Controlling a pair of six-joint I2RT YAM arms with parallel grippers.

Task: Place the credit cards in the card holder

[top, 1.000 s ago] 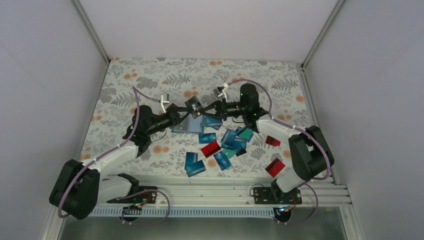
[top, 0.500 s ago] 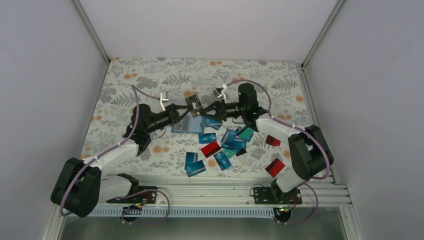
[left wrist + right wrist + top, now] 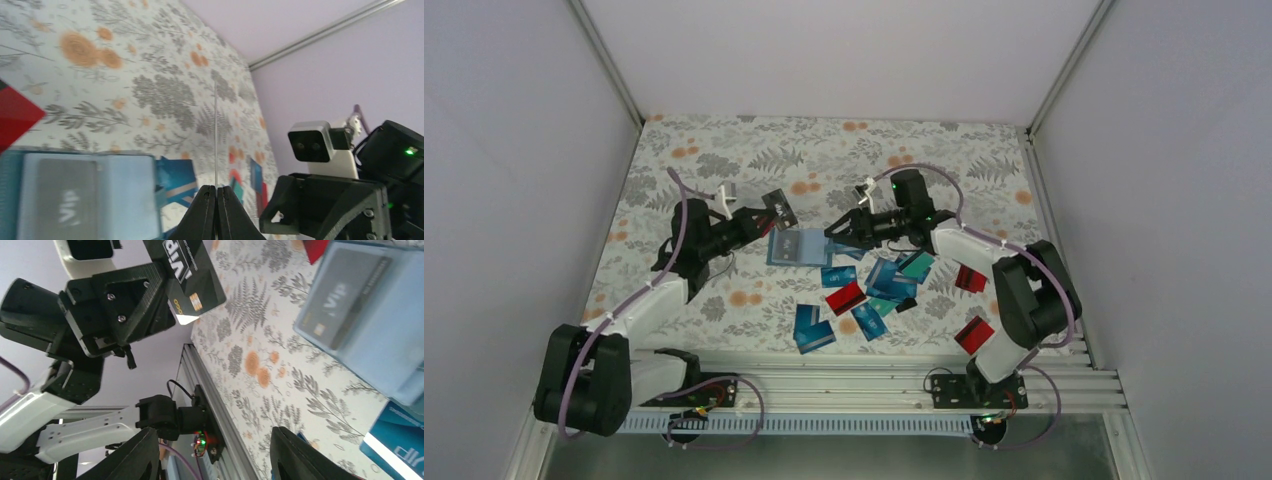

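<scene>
Black card (image 3: 192, 270) pinched in left claw (image 3: 216, 191); right claw (image 3: 835, 232) gaping near card holder (image 3: 796, 248).

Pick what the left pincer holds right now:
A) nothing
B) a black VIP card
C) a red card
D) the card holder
B: the left pincer is shut on the black VIP card, which shows edge-on in the left wrist view and face-on in the right wrist view.

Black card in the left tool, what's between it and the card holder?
Nothing: the right wrist view shows only bare floral cloth between the black card and the card holder.
</scene>
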